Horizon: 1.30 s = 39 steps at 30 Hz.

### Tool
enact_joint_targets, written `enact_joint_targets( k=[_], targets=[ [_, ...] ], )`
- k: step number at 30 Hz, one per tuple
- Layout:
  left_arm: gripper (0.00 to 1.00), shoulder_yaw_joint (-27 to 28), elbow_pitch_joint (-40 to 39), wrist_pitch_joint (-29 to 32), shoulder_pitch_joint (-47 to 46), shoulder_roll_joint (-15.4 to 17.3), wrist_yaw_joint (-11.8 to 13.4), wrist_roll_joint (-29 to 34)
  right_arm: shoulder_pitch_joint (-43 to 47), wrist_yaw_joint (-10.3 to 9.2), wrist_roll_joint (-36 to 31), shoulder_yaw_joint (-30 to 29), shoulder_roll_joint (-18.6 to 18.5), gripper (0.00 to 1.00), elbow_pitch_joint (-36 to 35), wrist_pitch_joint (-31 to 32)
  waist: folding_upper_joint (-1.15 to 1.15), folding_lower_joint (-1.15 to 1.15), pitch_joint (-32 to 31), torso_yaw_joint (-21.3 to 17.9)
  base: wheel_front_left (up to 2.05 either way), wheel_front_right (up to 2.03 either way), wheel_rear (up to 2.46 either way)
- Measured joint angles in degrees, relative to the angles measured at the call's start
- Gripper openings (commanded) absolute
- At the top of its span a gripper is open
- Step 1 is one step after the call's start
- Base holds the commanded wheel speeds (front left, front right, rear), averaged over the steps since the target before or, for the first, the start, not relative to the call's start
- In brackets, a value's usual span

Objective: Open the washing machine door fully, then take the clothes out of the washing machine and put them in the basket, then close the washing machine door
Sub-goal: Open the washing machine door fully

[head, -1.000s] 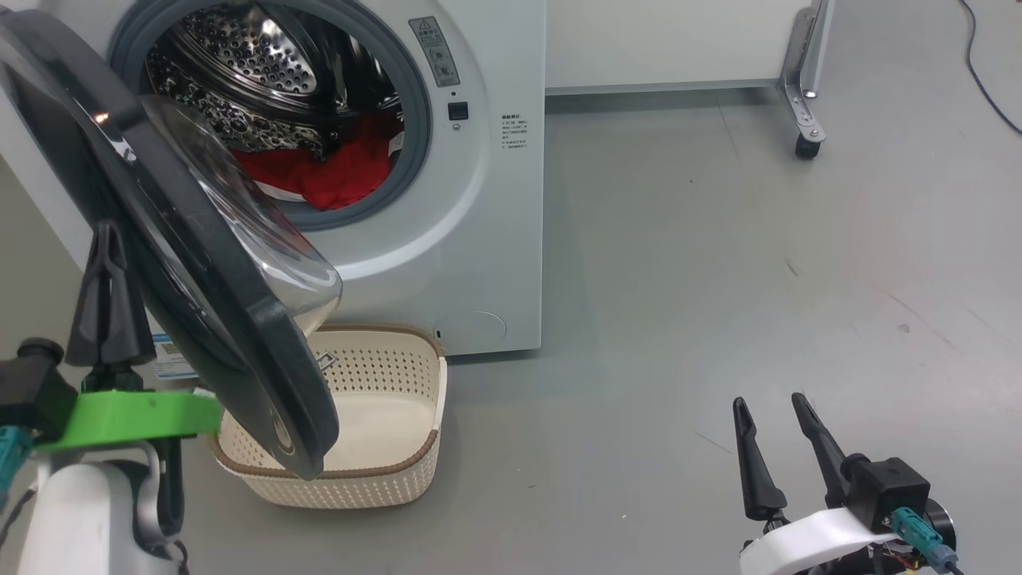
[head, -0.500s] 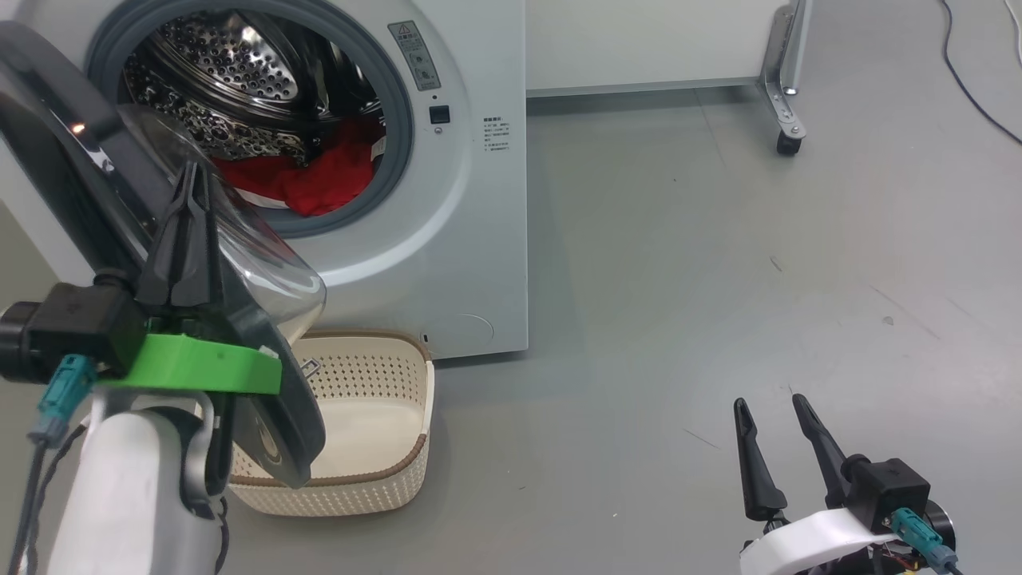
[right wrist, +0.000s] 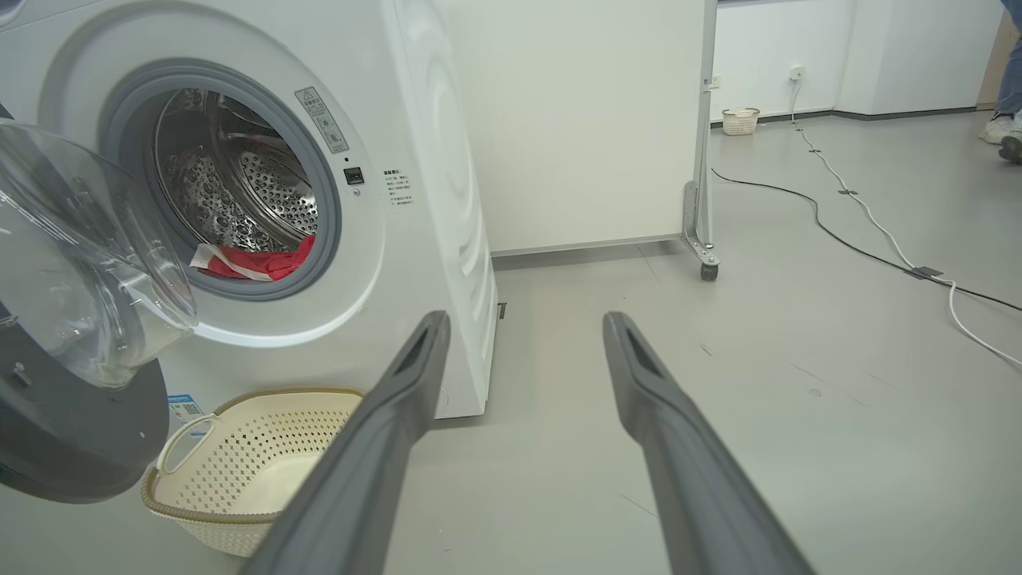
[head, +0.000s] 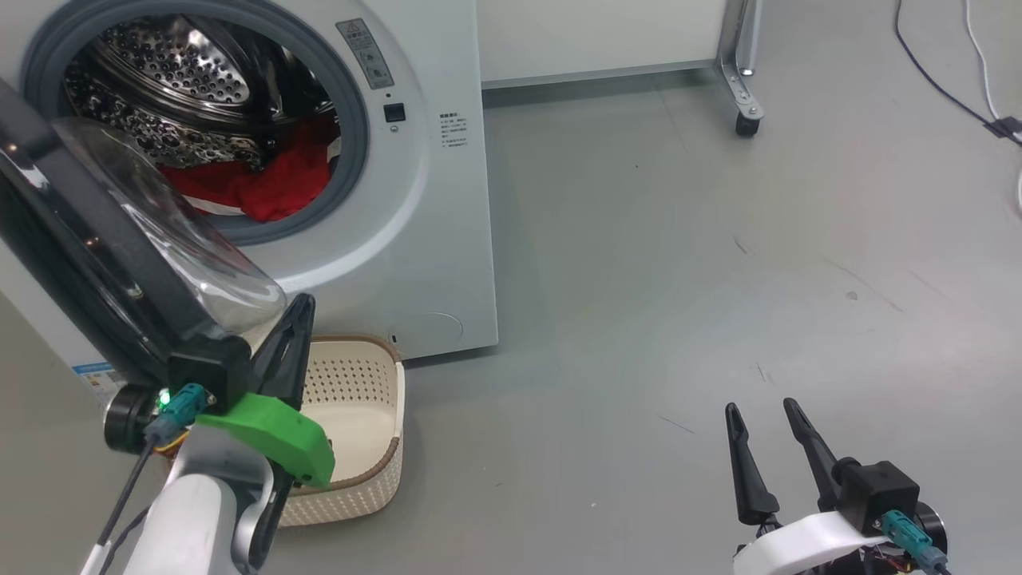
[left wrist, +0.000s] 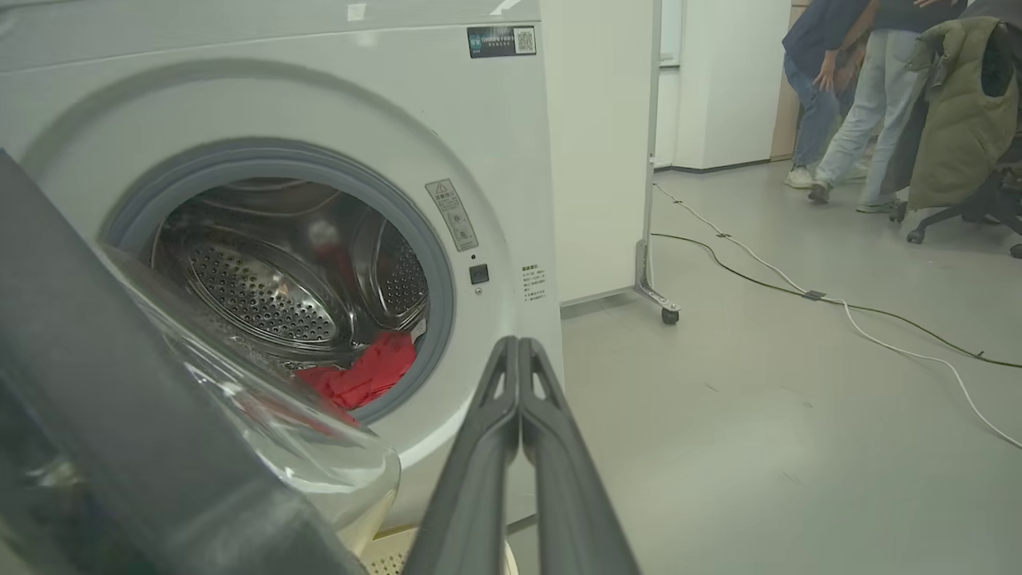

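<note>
**Two pairs of fingers, one door swung out**

Head view: the washing machine door (head: pixel 96 255) hangs open at my left, its glass bulge facing the drum. Red clothes (head: pixel 271 188) lie inside the washing machine (head: pixel 435 239), at the lower lip. My left fingers (head: pixel 286 351) are pressed together just beside the door's bottom edge, above the basket (head: pixel 359 499) on the floor. My right fingers (head: pixel 746 471) stand apart, well clear.

Left wrist view: fingers together, holding nothing, pointing at the machine's white front.

Right wrist view: fingers spread wide, basket under the door, clothes at the drum's lip.
</note>
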Motion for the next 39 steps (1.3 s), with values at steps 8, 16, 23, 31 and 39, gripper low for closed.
enact_joint_targets(
  k=[8, 16, 23, 31, 39],
  targets=[
    [0.00, 2.32, 5.15, 1.26, 1.86, -0.93, 0.34, -3.92, -0.01, 0.46, -0.09, -0.15, 0.26, 1.00, 0.48, 0.00, 0.00, 0.00, 0.62, -2.26, 0.00, 0.00, 0.00],
    [0.00, 2.80, 8.78, 1.77, 1.85, -1.02, 0.77, -3.93, 0.01, 0.52, -0.51, -0.74, 0.56, 1.00, 0.55, 0.00, 0.00, 0.00, 1.06, -3.15, 0.00, 0.00, 0.00],
    [0.00, 3.86, 10.70, 1.68, 1.82, -1.02, 1.27, -4.34, 0.01, 0.53, -0.59, -1.18, 0.88, 1.00, 0.67, 0.00, 0.00, 0.00, 1.14, -3.34, 0.00, 0.00, 0.00],
    [0.00, 4.71, 12.16, 1.10, 1.24, -0.90, 1.57, -4.43, 0.01, 0.97, -0.59, -1.87, 1.26, 1.00, 0.93, 0.00, 0.00, 0.00, 1.26, -2.91, 0.00, 0.00, 0.00],
    [0.00, 4.63, 13.49, 0.16, 0.53, -0.91, 1.57, -4.45, 0.01, 1.02, -0.59, -2.25, 1.46, 1.00, 1.11, 0.00, 0.00, 0.00, 1.40, -2.07, 0.00, 0.00, 0.00]
  ],
)
